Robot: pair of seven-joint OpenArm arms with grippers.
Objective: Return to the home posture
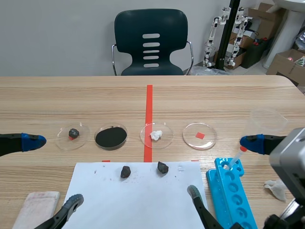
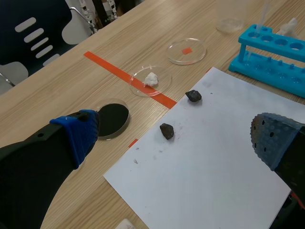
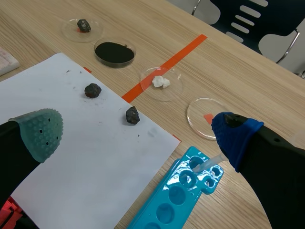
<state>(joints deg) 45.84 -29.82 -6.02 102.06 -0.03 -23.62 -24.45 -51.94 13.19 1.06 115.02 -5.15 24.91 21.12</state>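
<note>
Two rocks [image 1: 126,171] on paper [image 1: 143,205], left gripper [image 1: 53,171], right gripper [image 1: 221,167], both spread

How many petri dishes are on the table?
4, in a row beyond the paper: dark-rock dish, black-powder dish, white-lump dish, red-scrap dish. None seems hidden.

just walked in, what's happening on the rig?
Nothing is being handled. The left gripper and right gripper are both open and empty, raised well above the robot's edge of the table, either side of a white paper sheet carrying two dark lumps. Beyond it, a row of dishes runs from the dark-lump dish to the red-chip dish. A blue rack stands alongside.
</note>
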